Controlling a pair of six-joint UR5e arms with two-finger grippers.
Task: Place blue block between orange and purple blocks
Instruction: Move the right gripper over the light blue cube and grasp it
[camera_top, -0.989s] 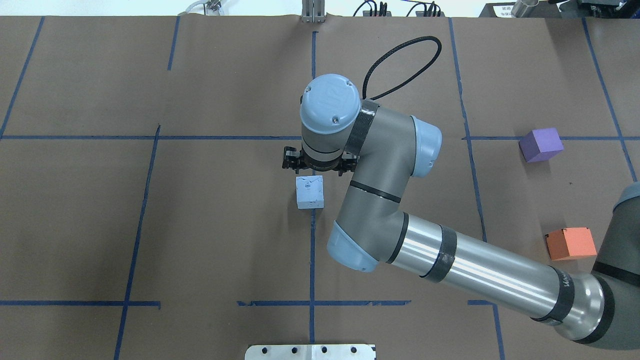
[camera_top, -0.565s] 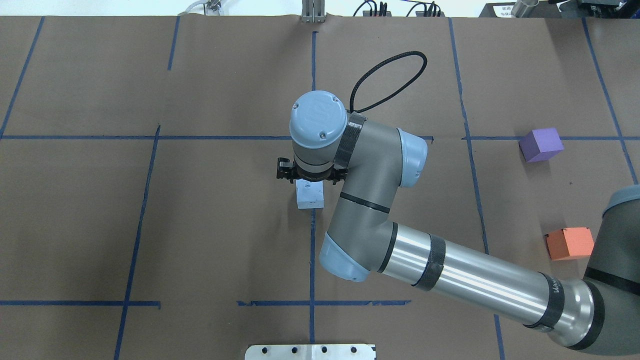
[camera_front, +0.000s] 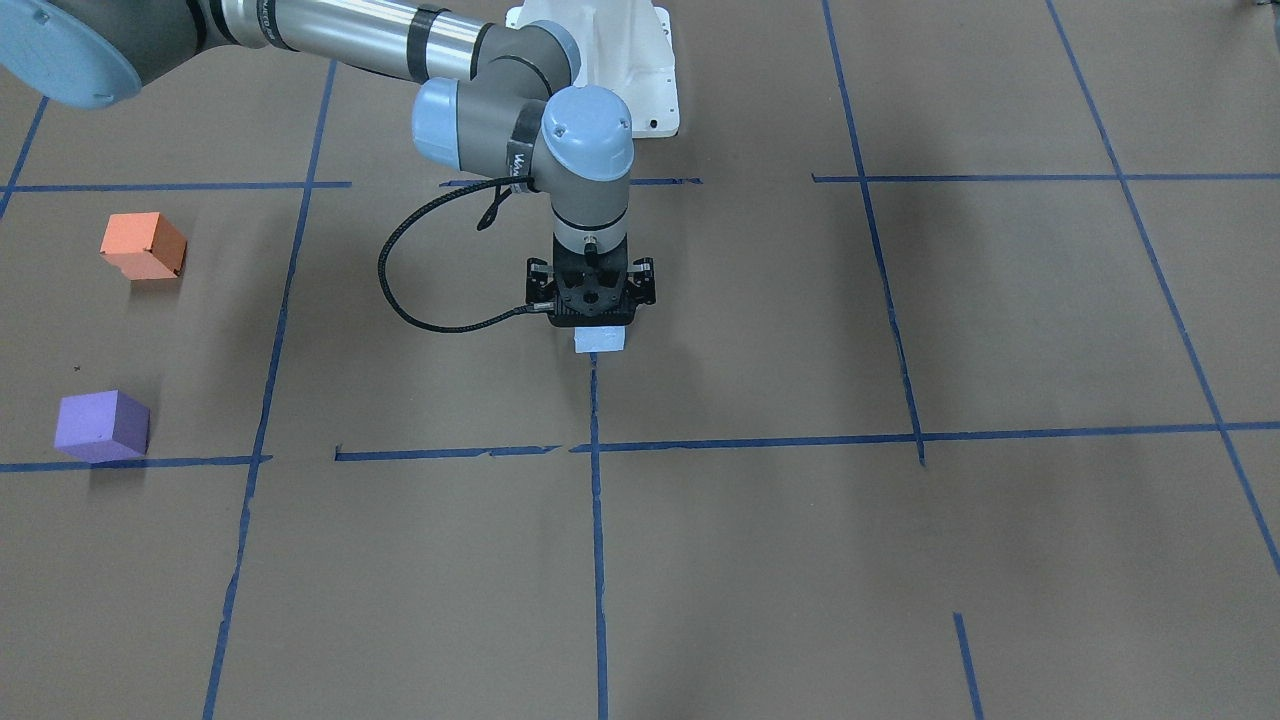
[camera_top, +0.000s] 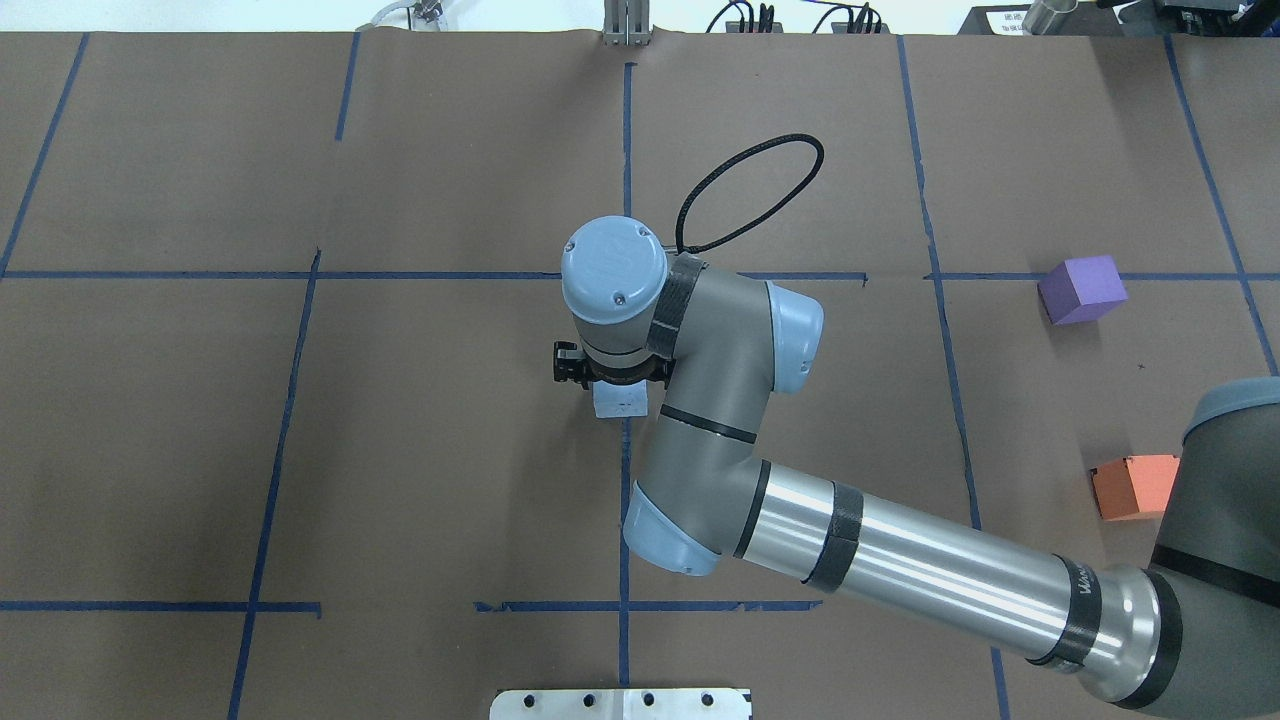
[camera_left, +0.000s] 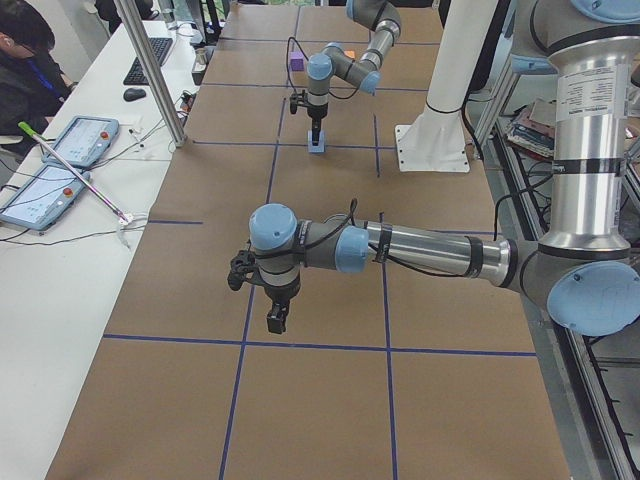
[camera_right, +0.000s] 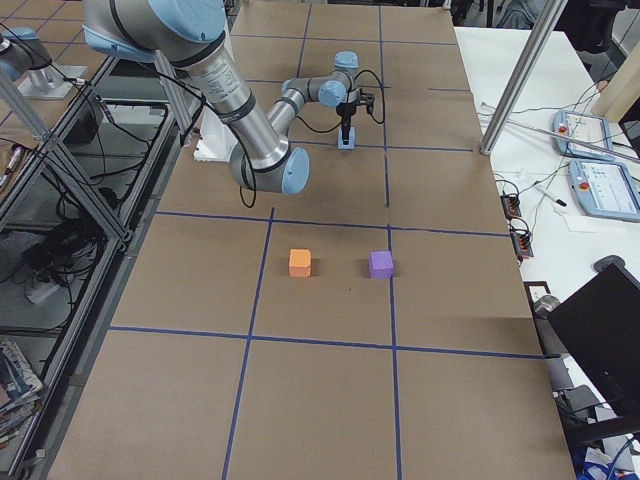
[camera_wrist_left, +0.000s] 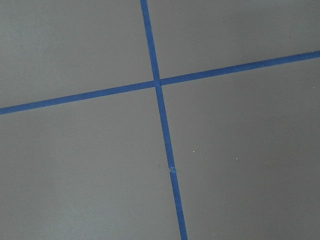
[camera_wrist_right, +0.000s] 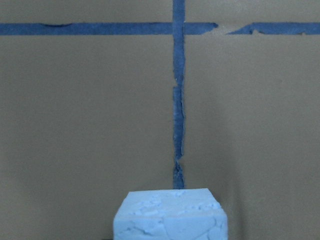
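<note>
Overhead exterior view: the right arm (camera_top: 900, 565) hid most of the blue block (camera_top: 620, 403); only its near edge showed.
Front-facing view: the right gripper (camera_front: 592, 305) pointed straight down over the blue block, whose lower part showed beneath it, on a blue tape (camera_front: 596, 500) line.
Right wrist view: cracked top face of the blue block at the bottom edge, no fingers seen.
Left side view: only view with the left gripper (camera_left: 275, 318), pointing down above the table (camera_left: 150, 400); released or clenched, couldn't tell.
Left wrist view: only a tape crossing.
Counts: three blocks, one per colour; two arms.
Right arm pose: reached from the robot's right to table centre, elbow bent, wrist vertical.
Right gripper state: jaws spread wider than the block, nothing clamped.
Block location: table centre, well apart from the orange block (camera_front: 143, 245) and purple block (camera_front: 102, 425), which sat near each other with a gap between.
</note>
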